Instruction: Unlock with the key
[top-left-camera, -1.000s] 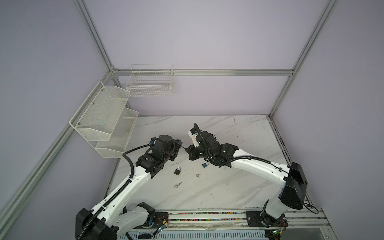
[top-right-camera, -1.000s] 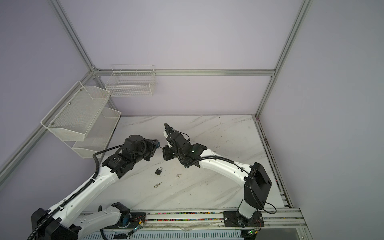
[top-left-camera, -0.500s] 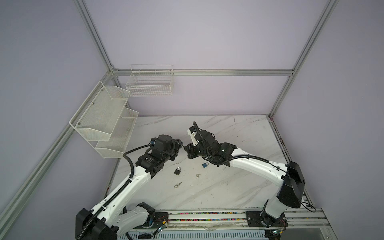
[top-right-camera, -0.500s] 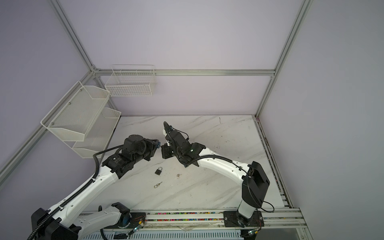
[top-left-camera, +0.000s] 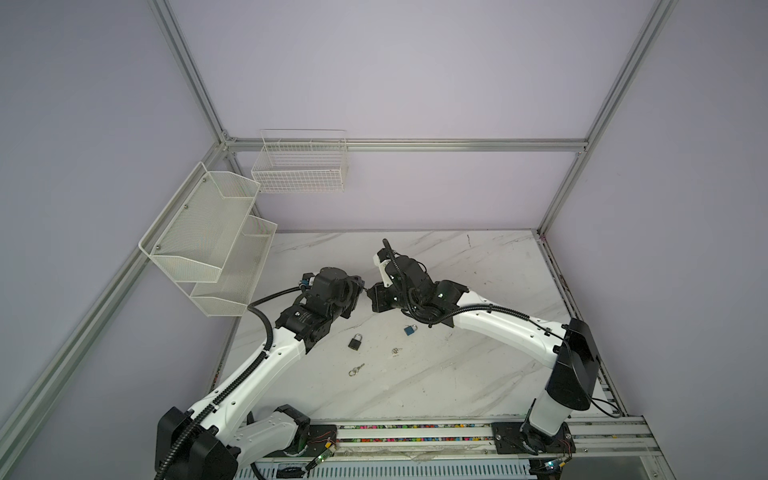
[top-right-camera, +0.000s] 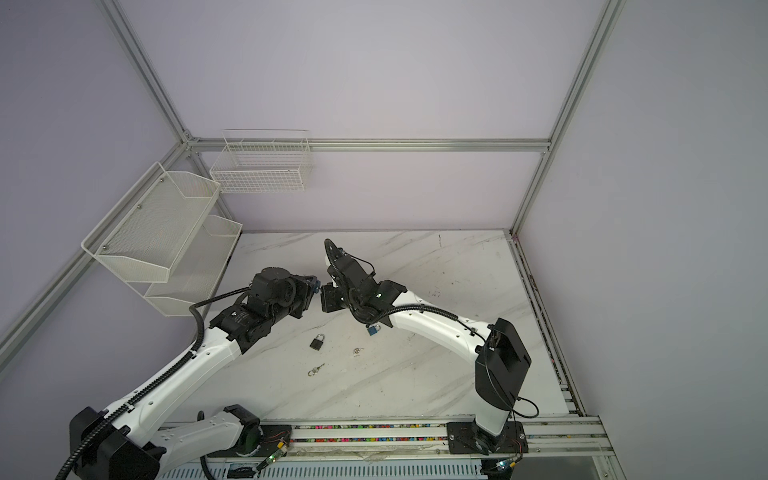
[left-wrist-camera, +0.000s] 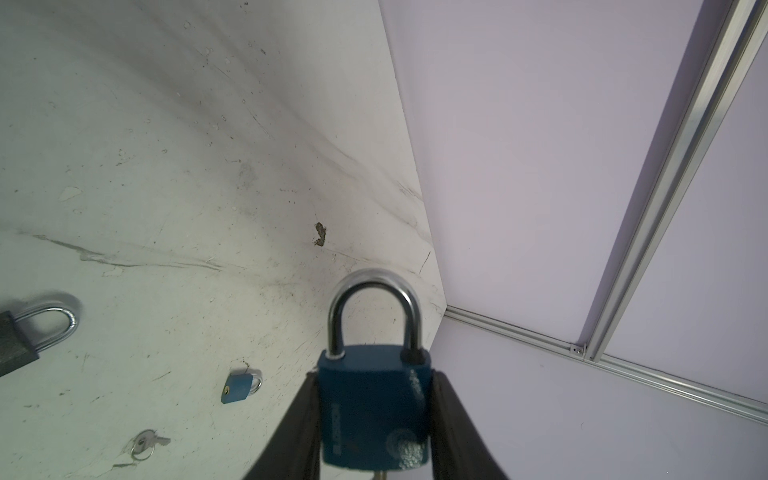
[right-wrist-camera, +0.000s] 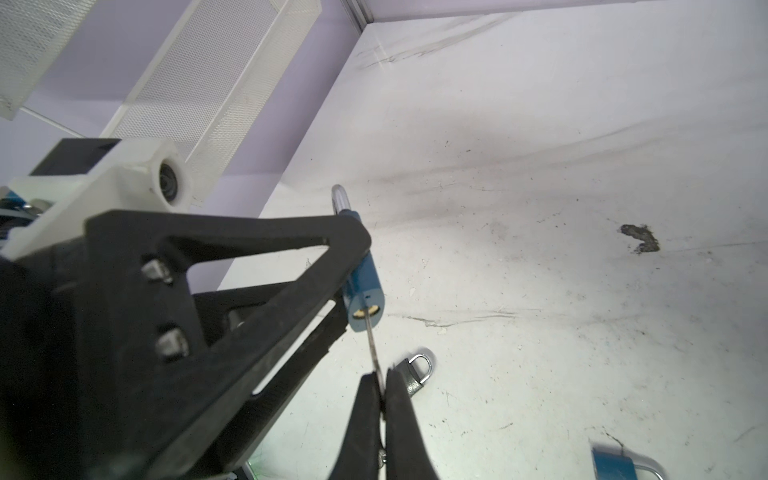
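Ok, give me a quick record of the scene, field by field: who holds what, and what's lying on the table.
left fingers: shut on blue padlock, held off the table
right fingers: shut on key
key: blade end at the blue padlock's keyhole
shackle: both legs in the body
on table: black padlock, small blue padlock, loose key, second loose key

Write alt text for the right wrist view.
The right gripper, jaws shut on a thin key, holds its blade at the brass keyhole of a blue padlock clamped in the left gripper. A black padlock and a second blue padlock lie on the white marble table behind.
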